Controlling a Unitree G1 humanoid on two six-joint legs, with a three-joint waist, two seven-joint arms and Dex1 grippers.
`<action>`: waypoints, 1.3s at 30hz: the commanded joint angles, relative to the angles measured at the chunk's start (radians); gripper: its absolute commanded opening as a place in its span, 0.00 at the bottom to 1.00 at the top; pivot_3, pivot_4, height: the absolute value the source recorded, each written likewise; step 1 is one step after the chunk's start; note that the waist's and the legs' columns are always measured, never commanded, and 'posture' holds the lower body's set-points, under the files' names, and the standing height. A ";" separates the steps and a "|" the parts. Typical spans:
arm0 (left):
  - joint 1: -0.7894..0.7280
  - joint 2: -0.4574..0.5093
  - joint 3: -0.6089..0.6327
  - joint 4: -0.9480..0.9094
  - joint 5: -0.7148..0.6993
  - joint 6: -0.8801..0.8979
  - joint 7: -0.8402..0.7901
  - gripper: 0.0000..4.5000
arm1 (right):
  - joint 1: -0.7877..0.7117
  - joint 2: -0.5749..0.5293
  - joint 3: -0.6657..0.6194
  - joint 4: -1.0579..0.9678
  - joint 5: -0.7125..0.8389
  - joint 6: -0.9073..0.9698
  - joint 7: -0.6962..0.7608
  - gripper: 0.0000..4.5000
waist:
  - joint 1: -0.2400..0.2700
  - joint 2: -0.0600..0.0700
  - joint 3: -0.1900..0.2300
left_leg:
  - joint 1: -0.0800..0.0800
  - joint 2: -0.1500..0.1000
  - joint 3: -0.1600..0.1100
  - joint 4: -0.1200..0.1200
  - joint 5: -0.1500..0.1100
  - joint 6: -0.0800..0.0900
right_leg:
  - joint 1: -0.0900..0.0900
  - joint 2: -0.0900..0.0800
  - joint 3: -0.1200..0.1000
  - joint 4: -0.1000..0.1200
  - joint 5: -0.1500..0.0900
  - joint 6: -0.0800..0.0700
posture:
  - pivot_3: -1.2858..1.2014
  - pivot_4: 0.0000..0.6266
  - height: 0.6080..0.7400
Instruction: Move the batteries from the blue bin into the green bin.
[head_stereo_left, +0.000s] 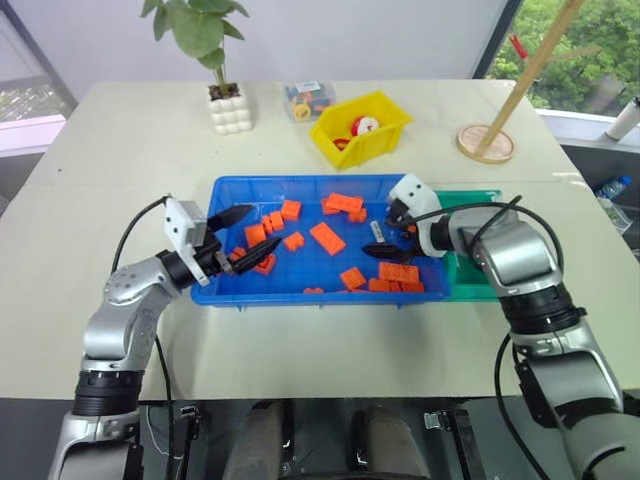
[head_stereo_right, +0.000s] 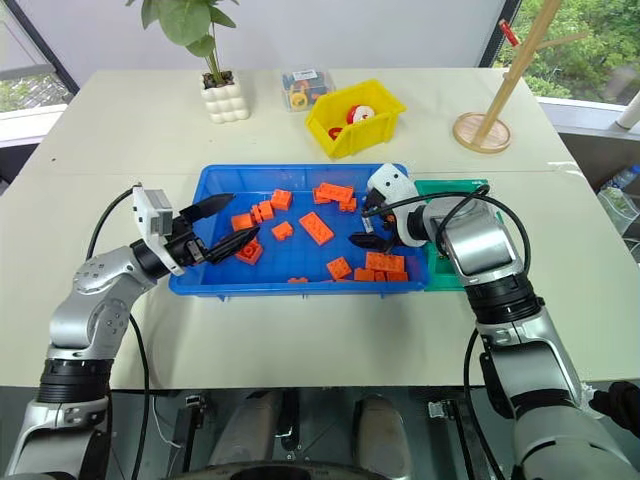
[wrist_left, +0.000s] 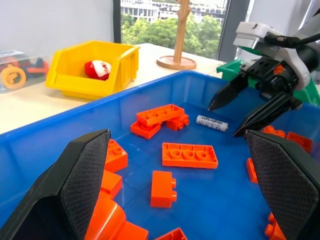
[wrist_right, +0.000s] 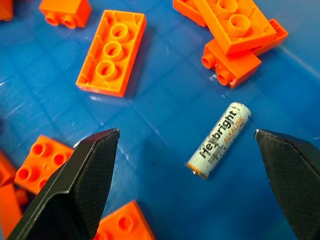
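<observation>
One battery (wrist_right: 218, 141), a silver cylinder with printed lettering, lies flat on the gridded floor of the blue bin (head_stereo_left: 215, 292) among orange bricks. My right gripper (wrist_right: 186, 131) hangs open just above it, one finger on each side, not touching it. The battery (wrist_left: 212, 122) lies below the right gripper (wrist_left: 240, 112) in the left wrist view too. The green bin (head_stereo_left: 470, 282) stands against the blue bin's right end, partly hidden by my right arm. My left gripper (head_stereo_left: 266, 223) is open and empty over the blue bin's left part, above orange bricks.
Orange bricks (head_stereo_left: 327, 238) are scattered across the blue bin. A yellow open-fronted bin (head_stereo_left: 362, 128) with a red and white object stands behind it. A potted plant (head_stereo_left: 230, 108), a small clear box (head_stereo_left: 305, 98) and a wooden stand (head_stereo_left: 486, 142) sit farther back.
</observation>
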 joint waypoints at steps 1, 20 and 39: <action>-0.008 0.032 -0.011 -0.052 -0.022 0.018 -0.045 1.00 | 0.008 0.005 0.005 0.030 0.011 -0.007 -0.027 0.99 | 0.001 0.000 0.000 | 0.000 0.000 0.000 0.000 0.000 0.000 | 0.000 0.000 0.000 0.000 0.000 0.000 | 0.52 0.24 1.00; 0.000 0.181 -0.017 -0.203 -0.088 0.150 -0.151 1.00 | -0.036 -0.002 0.021 0.108 0.038 -0.081 -0.050 0.01 | 0.006 0.000 0.000 | 0.000 0.000 -0.001 0.000 0.000 0.000 | 0.001 0.000 0.000 0.000 0.000 0.000 | 0.52 0.24 1.00; -0.404 -0.024 -0.137 0.350 0.019 -0.049 -0.351 1.00 | 0.043 -0.369 -0.351 -0.259 0.135 0.159 -0.103 0.01 | 0.023 -0.001 0.000 | -0.003 -0.001 0.001 0.001 -0.001 0.001 | -0.002 0.000 -0.001 -0.002 0.000 0.000 | 0.52 0.24 1.00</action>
